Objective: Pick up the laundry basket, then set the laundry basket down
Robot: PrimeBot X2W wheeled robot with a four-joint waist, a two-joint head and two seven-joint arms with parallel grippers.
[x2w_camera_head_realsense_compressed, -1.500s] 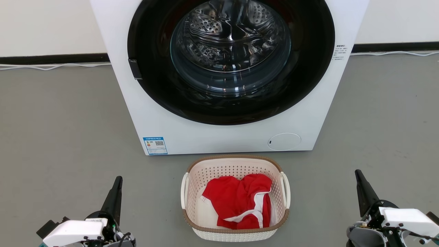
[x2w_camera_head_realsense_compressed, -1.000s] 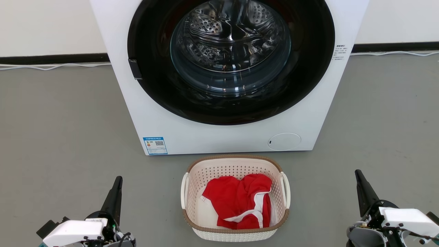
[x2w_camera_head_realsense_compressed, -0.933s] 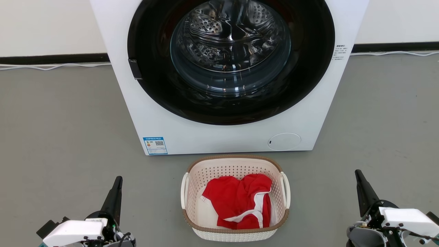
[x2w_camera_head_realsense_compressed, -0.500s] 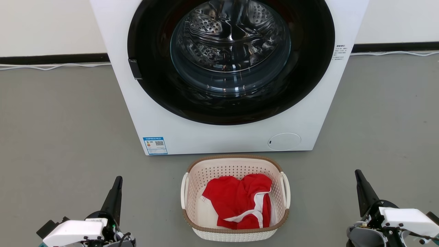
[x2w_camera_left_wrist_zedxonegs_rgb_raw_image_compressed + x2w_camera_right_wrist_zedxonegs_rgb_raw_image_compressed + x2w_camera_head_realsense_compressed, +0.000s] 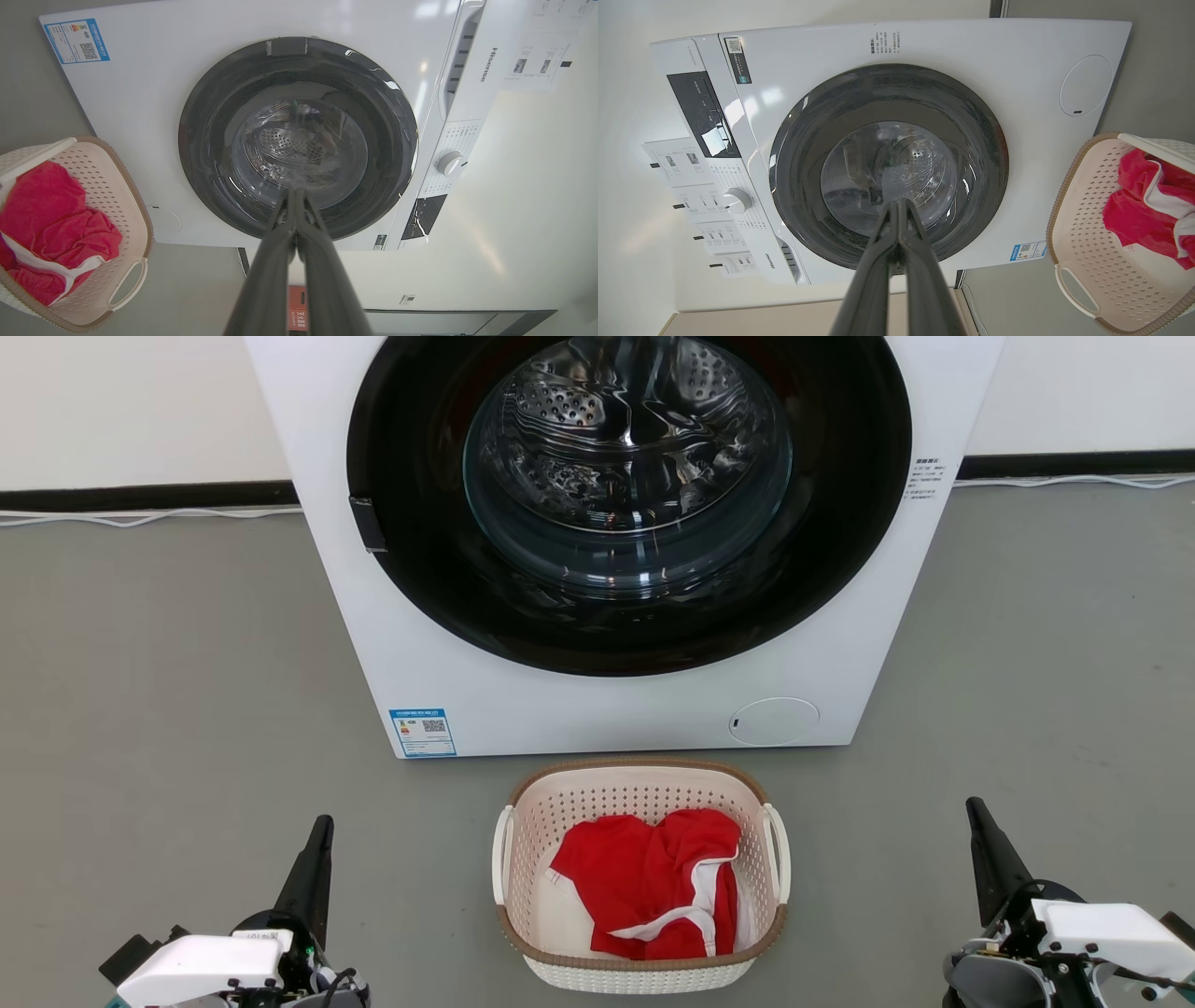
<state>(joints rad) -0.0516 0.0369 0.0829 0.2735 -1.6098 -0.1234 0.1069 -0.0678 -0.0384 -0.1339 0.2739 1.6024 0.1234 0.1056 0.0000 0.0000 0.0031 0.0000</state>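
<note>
Both clenched, empty: left gripper (image 5: 316, 854) lower left, right gripper (image 5: 982, 835) lower right; laundry basket (image 5: 644, 793) lower centre on floor (image 5: 187, 709), before washing machine (image 5: 635, 714). Probably light, stiff; grasp white side handles (image 5: 779, 851).

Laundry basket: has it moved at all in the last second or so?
No. The laundry basket sits in the same spot, its far rim just below the washing machine.

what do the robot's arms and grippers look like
The left gripper and right gripper each have two long dark fingers tapering to a point. Behind them sit black joints and boxy white housings with thin black cables. The left housing carries a small label.
</note>
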